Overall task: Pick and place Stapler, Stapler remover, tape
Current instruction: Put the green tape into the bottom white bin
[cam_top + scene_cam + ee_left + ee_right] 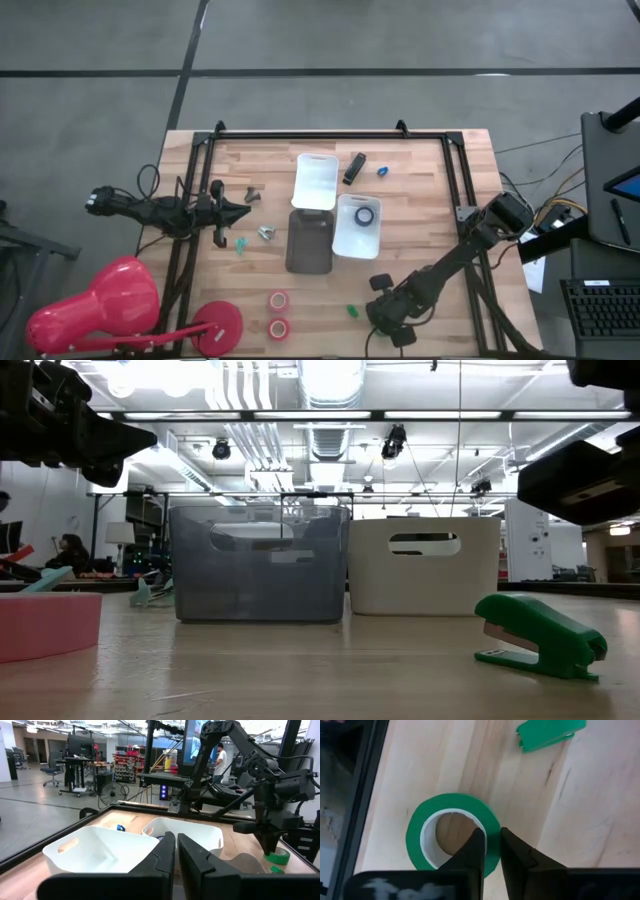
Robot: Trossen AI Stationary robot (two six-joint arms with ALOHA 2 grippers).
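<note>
The worktop (420, 215) is a pale wooden slab inside a black frame. In its middle sit three trays: a grey tray (309, 247) nearest the front edge, a white tray (316, 181) behind it, and a second white tray (357, 232) to its right with a blue tape roll (366, 214) lying inside.

The right arm reaches down to the front right part of the worktop. Its right pincer (489, 845) is clenched on the wall of a green tape roll (451, 838), one finger inside the open centre and the other outside, with the roll flat on the wood. A green stapler (551, 733) lies just beside it. The left arm waits over the left edge, and the left pincer (176, 851) is clenched on nothing, pointing toward the trays.

Smaller things are spread about: two red tape rolls (278, 314) near the front edge, a black stapler (354, 168) and a small blue item (383, 170) toward the back, and a few small metal and teal pieces (255, 235) left of the grey tray.

The grip looks like the weak point. The fingers pinch only a thin section of the ring, so on lifting the roll may swing or tilt and slip out, more so if the arm moves fast. A swinging roll could also clip the rim of a tray during the drop and land outside. The green stapler sits close enough that a low sideways pull might knock it.
</note>
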